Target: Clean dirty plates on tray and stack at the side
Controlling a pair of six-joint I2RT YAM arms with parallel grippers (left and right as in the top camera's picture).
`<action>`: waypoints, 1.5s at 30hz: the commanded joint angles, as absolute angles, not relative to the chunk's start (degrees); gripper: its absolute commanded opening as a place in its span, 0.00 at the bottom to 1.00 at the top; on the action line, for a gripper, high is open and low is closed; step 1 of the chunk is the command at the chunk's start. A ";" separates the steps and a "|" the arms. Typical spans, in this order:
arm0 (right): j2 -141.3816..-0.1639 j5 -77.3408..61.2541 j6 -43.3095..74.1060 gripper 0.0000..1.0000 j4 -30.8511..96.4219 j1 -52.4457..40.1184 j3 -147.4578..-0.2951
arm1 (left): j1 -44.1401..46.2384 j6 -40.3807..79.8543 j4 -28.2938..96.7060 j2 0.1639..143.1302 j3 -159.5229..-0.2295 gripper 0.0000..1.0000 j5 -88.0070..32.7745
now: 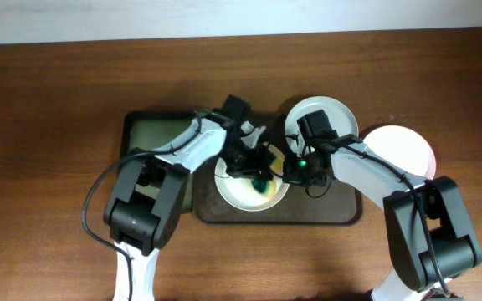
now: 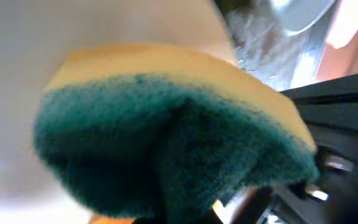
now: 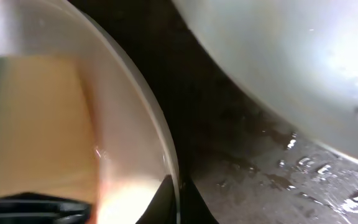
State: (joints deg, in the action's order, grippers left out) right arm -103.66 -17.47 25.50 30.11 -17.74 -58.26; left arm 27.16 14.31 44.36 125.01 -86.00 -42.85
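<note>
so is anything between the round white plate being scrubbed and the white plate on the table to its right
Only the right arm crosses that line from the scrubbed plate to the table plate. The third white plate sits further back in the dark brown rectangular tray.

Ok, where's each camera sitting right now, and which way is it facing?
Overhead: above the table, facing straight down; the left arm, right arm and whole tray show.
Left wrist: on the left gripper, facing the sponge it holds at the middle plate; its fingers are hidden.
Right wrist: on the right gripper, low over the wet tray, facing that plate's rim; dark fingertips at the bottom.
Shared: both wrist views catch the middle plate.
</note>
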 commanded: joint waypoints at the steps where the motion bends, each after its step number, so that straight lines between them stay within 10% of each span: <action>1: -103.68 -18.87 25.52 0.04 29.93 -18.44 -57.52 | 23.62 13.19 46.54 117.86 -91.92 0.00 -40.14; 6: -103.68 -18.87 25.50 0.05 29.98 -18.44 -57.52 | 20.29 13.23 53.36 107.04 -96.64 0.00 -17.12; 9: -103.68 -18.87 25.52 0.29 30.11 -18.44 -57.52 | 18.46 14.55 58.48 98.52 -97.65 0.00 3.84; 14: -103.68 -18.22 25.54 0.36 30.59 -18.44 -57.04 | 16.58 20.71 66.32 91.05 -97.65 0.00 25.23; 17: -103.68 -14.87 25.56 0.34 30.06 -18.44 -55.37 | 15.55 21.91 69.41 90.41 -97.54 0.01 25.32; 20: -103.68 -14.81 25.56 0.04 29.52 -18.44 -54.52 | 14.83 22.17 69.58 90.98 -96.86 0.02 25.34; 45: -102.54 -1.56 22.81 0.04 49.30 -22.46 -89.67 | 14.46 23.83 72.51 80.68 -96.36 0.00 20.32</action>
State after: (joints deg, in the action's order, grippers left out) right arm -103.02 -5.26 23.14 52.05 -19.14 -88.36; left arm 14.81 23.05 72.64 87.44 -96.20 19.94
